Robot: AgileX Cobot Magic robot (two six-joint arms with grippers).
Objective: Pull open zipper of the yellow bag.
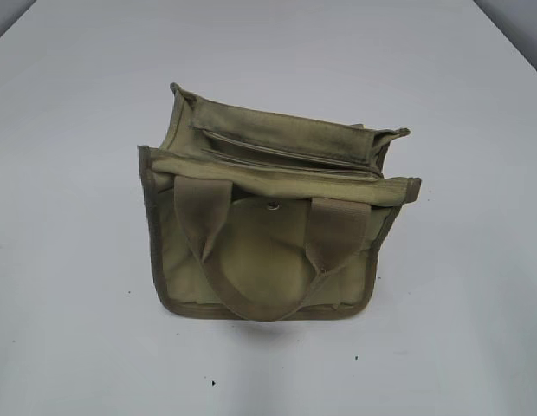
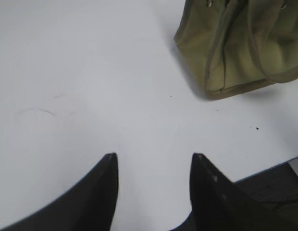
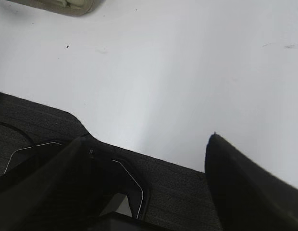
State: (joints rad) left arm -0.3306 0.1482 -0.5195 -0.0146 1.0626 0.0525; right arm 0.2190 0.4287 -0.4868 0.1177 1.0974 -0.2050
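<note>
In the exterior view the yellow bag stood upright near the middle of the white surface, its two webbing handles drooping down the near face and a small metal snap just between them. Across the top of the bag ran the zipper, a thin line in the same olive fabric; the pull tab was too small to pick out, so which end it sat at could not be told. No arm showed in this view. In the left wrist view the left hand hung over bare surface with its dark fingers apart and nothing between them, the bag's lower corner well off toward the upper right of the hand. In the right wrist view the right hand stood wide open and empty above the surface edge, with only a sliver of the bag at the top left, well apart from it. Judging by the slack canvas, the bag looked light and soft, likely to slide or fold when tugged, so one hand would probably need to pin a top corner or trim edge beside the zipper while the other pinched the small tab, a slippery hold that called for a careful, square pinch.
</note>
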